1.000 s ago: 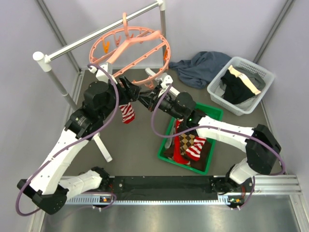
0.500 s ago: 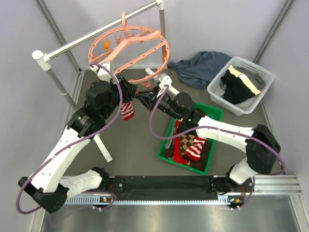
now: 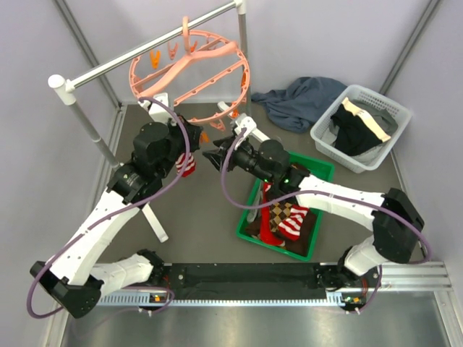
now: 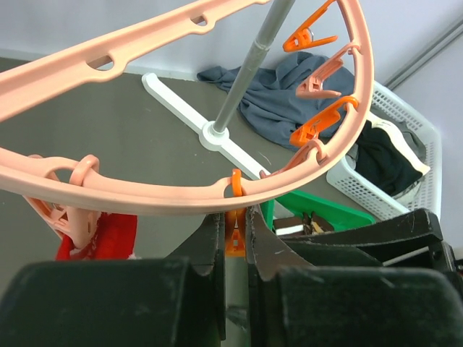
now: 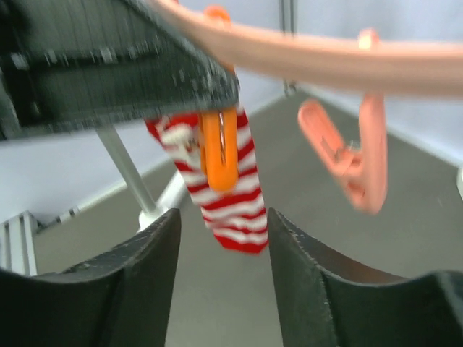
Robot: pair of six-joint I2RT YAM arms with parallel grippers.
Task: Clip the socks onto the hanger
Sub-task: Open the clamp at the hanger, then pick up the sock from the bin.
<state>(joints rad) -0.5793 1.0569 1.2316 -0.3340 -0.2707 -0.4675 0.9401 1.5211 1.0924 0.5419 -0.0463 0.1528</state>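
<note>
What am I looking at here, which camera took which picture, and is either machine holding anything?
Two white-and-black robot arms, left and right, are bolted to a table edge. The wide picture looks down from above; the two close-ups come from cameras on each wrist. A round salmon-pink plastic hanger hangs on a grey metal rail. The left claw is pinched shut on a small orange clip under its ring. The right claw is open and empty, facing a red-and-white striped sock hanging there. More socks lie in a green tray; a dark blue-grey cloth and a white basket of clothes sit behind.
</note>
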